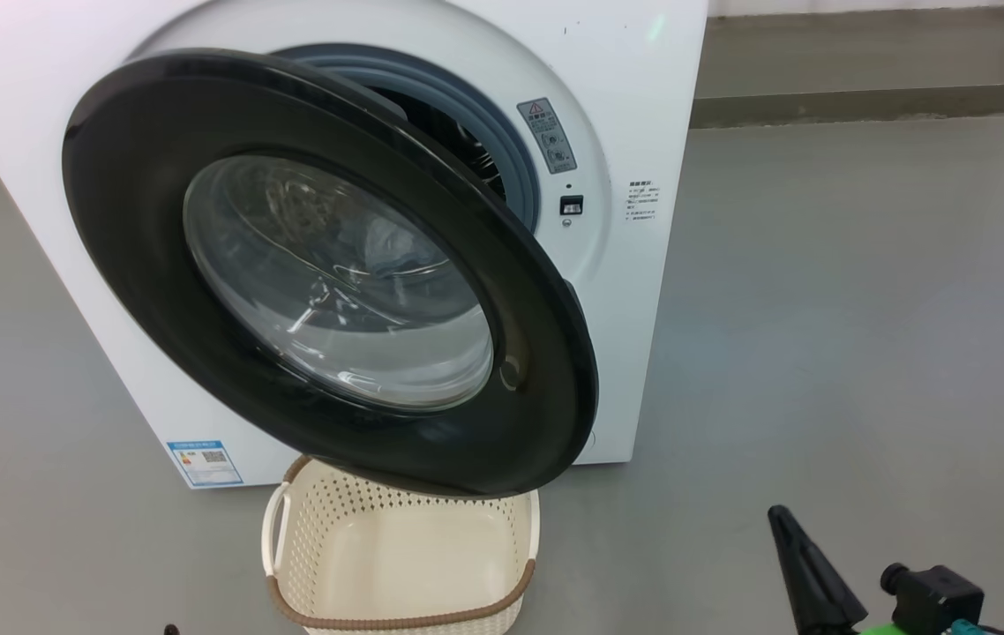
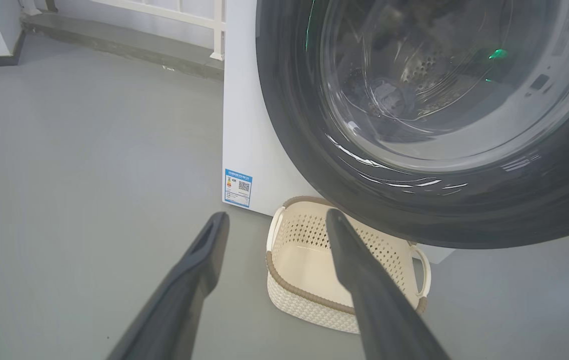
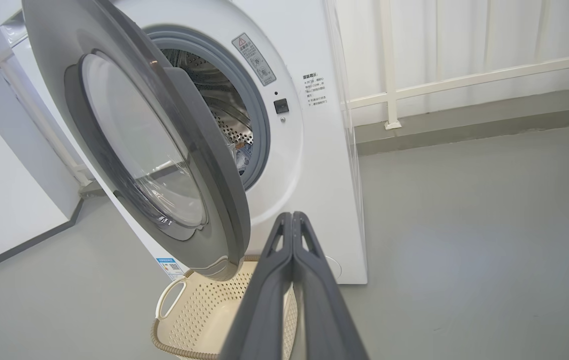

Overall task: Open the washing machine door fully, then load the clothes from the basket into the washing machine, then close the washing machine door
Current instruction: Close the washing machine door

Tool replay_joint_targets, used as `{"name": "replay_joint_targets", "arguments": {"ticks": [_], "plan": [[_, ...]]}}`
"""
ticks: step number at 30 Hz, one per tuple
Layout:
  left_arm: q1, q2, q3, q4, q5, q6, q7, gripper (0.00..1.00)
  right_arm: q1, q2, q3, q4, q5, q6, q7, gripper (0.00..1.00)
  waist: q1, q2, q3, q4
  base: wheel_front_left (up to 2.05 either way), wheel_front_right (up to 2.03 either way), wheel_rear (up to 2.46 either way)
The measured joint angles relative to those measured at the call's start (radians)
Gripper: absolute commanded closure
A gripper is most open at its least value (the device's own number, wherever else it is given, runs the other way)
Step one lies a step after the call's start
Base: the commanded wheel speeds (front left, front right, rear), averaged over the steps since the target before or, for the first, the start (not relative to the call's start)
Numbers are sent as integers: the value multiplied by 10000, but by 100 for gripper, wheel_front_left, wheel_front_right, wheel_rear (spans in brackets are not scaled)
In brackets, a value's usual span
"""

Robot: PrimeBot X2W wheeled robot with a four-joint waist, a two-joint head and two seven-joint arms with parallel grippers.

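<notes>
Washing machine (image 1: 634, 106): white front-loader, upright on grey floor (image 1: 820, 353). Blue label sticker (image 1: 205, 462) at lower left of its front. Grey seal (image 3: 260, 125) rings the mouth; perforated steel drum (image 3: 224, 120) behind it.

Washing machine door (image 1: 334, 282): round, wide glossy black rim, bulging clear glass bowl. Stands part-way open, hinged on the machine's left side, free edge swung out from the front.

Clothes (image 3: 242, 154): small patch of light blue fabric low in the drum, seen through the gap beside the door. Print too small to tell.

Basket (image 1: 334, 529): cream perforated plastic, brown woven-look rim, side handles. Upright on the floor just before the machine's base, partly under the door's lower edge; cream bottom showing.
</notes>
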Motion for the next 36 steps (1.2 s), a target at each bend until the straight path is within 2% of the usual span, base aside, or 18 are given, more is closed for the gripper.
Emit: {"name": "replay_joint_targets", "arguments": {"ticks": [9, 18, 22, 29, 36], "plan": [[-5, -6, -82, -4, -23, 21, 0, 0, -1532, -21, -525, -867, 389, 0, 0, 100, 0, 0, 99, 33, 0, 0, 0], [-20, -6, -334, -8, -46, 19, 0, 0, -3356, -46, -134, -2046, 581, 0, -4, 100, 0, 0, 276, 161, 0, 0, 0], [-91, -8, -522, -6, -96, 21, 0, 0, -4111, -56, 961, -2056, 767, 0, -6, 100, 0, 0, 415, 260, 0, 0, 0], [-330, -17, -936, 48, -257, 33, 0, 0, -4427, -142, 3499, -1122, 857, 0, -4, 100, 0, 0, 576, 623, 0, 0, 0], [-502, -21, -1170, 54, -453, 153, 0, 0, -4425, -305, 3847, -192, 1028, 0, -2, 100, 0, 0, 828, 972, 0, 0, 0]]}}
